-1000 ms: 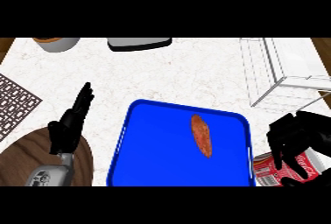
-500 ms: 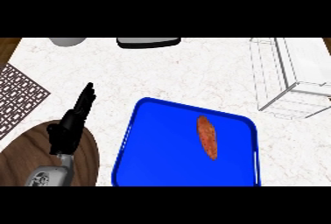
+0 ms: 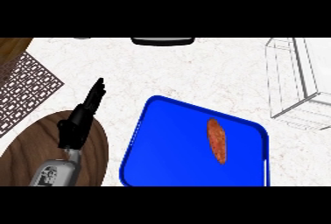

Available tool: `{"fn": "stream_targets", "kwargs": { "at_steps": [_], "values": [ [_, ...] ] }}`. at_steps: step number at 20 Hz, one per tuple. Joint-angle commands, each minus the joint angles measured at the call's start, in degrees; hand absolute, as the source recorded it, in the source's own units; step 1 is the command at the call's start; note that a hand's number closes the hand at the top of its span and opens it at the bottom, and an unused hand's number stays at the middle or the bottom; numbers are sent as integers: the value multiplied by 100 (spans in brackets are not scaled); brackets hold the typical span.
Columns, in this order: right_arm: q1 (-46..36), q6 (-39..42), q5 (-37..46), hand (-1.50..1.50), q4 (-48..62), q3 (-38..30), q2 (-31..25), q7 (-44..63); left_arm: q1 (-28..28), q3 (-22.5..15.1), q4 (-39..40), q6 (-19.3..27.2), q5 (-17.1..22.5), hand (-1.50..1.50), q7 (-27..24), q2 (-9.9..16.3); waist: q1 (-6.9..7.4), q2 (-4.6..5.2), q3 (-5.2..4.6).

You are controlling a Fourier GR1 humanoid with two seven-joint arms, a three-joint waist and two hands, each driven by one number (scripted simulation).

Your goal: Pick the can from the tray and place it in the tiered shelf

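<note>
Bright, even light; v. faint shadows, no glare; white counter (image 3: 194,70) nearly washed out.

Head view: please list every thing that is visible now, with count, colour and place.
tray: one, blue, lower centre of the counter
long food item: one, orange-brown, on the tray's right part
shelf: one, clear, right edge
dark object: one, black and grey, top edge, cut off
patterned mat: one, brown lattice, left edge
round board: one, dark wood, lower left
can: none in view
left hand: one, black, fingers straight, resting above the board
right hand: not in view
</note>
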Motion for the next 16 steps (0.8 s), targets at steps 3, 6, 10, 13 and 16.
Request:
{"fn": "stream_targets", "kwargs": {
  "at_steps": [3, 6, 10, 13, 16],
  "values": [
    [-433, 1251, -206, 150, 1041, -40, -414, -960, -136, -159, 219, -4, -106, 0, -88, -150, 188, 29, -12],
    [-766, 1216, -352, 150, 1273, 31, -543, -766, -350, -102, 200, -102, -10, 0, 117, -119, 263, 33, -15],
    [-1159, 863, -199, 150, 1342, 327, -364, -797, -340, -264, 354, -66, -157, 0, -66, -237, 364, 61, -15],
    [-1443, 550, 25, 150, 1450, 431, -338, -1007, -509, -174, 453, -78, -130, 0, -32, -215, 363, 70, -13],
    [-1604, 497, 148, 150, 1591, 534, -342, -1202, -208, -237, 342, -76, -167, 0, -175, -214, 317, 32, -17]
  ]
}}
